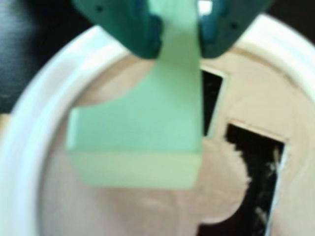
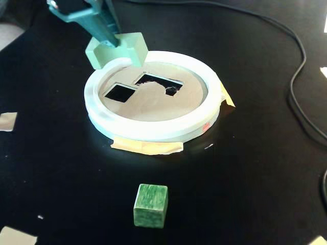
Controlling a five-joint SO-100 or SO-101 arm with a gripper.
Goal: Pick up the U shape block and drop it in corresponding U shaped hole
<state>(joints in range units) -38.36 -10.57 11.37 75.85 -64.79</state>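
Observation:
My teal gripper (image 1: 179, 46) is shut on the middle of the pale green U shape block (image 1: 147, 132). It holds the block in the air over the far left rim of the white round container (image 2: 153, 130). In the fixed view the gripper (image 2: 113, 43) and block (image 2: 118, 49) hang above that rim. The container's tan lid (image 2: 148, 104) has a square hole (image 2: 118, 92) and a U shaped hole (image 2: 159, 82). In the wrist view the U shaped hole (image 1: 256, 172) lies to the right of the block and the square hole (image 1: 212, 98) is partly behind it.
A dark green cube (image 2: 150, 205) sits on the black table in front of the container. Tan tape (image 2: 147, 147) holds the container down. A black cable (image 2: 301, 107) runs along the right side. Tape scraps (image 2: 7, 121) lie at the left edge.

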